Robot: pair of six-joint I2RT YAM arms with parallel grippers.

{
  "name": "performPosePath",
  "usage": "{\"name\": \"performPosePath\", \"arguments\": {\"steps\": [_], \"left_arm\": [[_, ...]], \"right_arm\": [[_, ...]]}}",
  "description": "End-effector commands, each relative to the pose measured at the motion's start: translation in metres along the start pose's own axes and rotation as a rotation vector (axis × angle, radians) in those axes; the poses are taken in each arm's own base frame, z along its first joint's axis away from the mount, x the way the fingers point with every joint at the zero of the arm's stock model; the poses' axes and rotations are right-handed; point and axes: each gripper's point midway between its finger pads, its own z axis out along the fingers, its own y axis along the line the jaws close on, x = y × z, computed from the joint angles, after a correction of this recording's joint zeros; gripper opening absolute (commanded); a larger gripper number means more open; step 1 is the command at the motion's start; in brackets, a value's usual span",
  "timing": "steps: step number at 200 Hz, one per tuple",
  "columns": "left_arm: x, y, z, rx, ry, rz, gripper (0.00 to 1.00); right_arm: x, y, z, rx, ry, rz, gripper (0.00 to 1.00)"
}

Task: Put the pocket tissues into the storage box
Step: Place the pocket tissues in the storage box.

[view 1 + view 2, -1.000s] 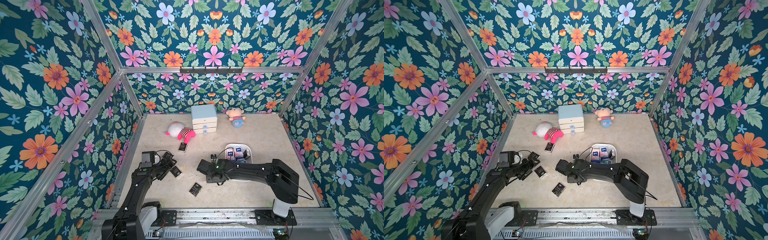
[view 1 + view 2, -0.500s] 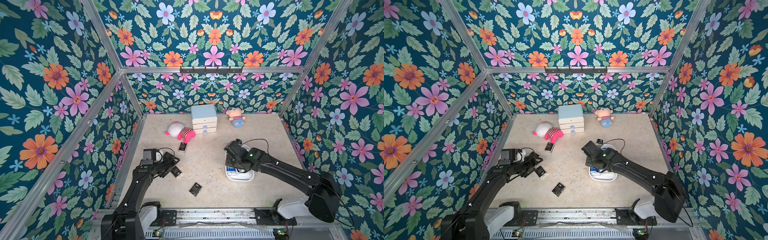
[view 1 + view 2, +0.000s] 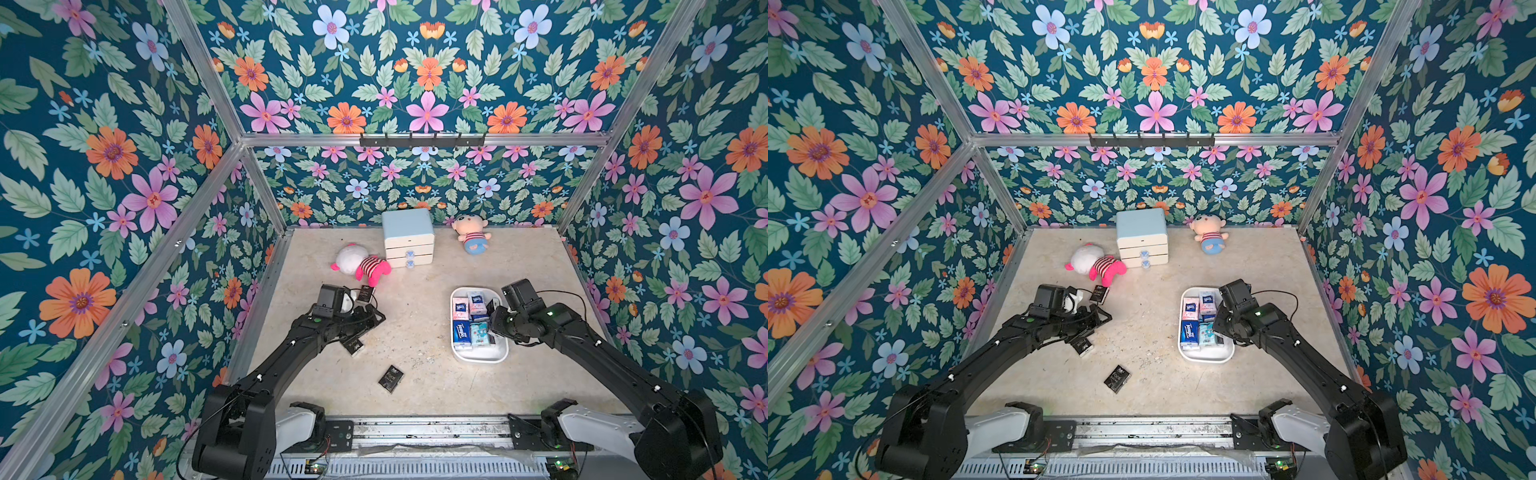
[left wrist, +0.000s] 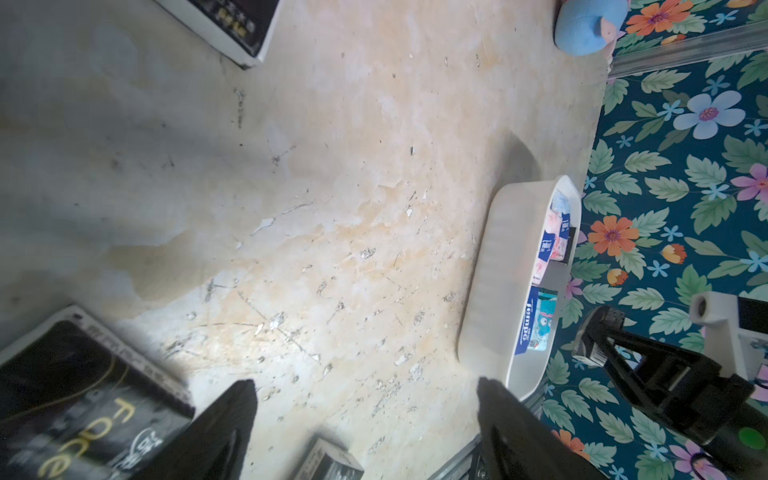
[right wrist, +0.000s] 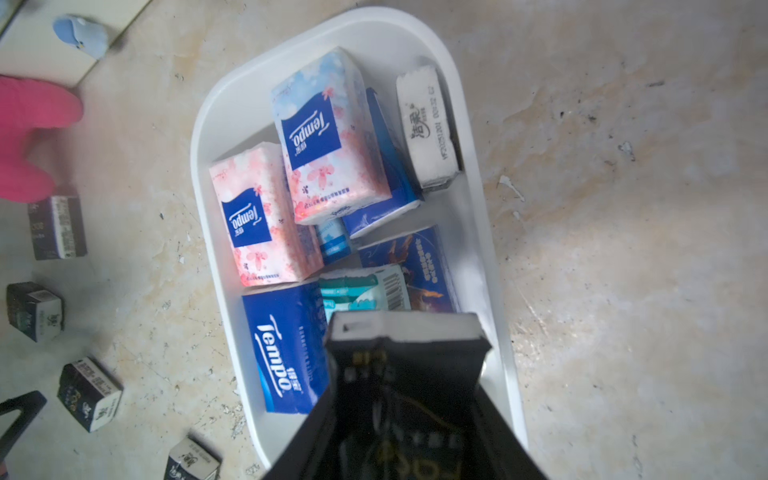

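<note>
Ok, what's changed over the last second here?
The right end effector, shut on a black tissue packet, swung from the middle of the table across to above the white box; the packet isn't released yet. The left end effector stayed open near the loose black packets, which haven't moved.

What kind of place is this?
Probably a robot test cell, not a home: flowered wallpaper panels on an aluminium frame enclose a table, and the left arm and right arm stand on a rail.
</note>
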Motion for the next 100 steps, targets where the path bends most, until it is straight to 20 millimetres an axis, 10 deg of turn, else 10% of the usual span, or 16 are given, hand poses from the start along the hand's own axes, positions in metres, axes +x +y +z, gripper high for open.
{"name": "performPosePath", "arguments": {"steps": [1, 58, 100], "left_arm": [[-0.009, -0.011, 0.004, 0.008, -0.030, 0.028, 0.89], [-0.002, -0.003, 0.001, -0.020, -0.025, 0.040, 0.90], [0.004, 0.002, -0.002, -0.036, -0.020, 0.050, 0.90]], "right_arm": [[-0.001, 0.000, 0.010, 0.009, 0.018, -0.046, 0.44], [-0.009, -0.006, 0.029, 0.063, 0.016, -0.074, 0.47], [-0.022, -0.011, 0.021, 0.138, -0.013, -0.074, 0.74]]}}
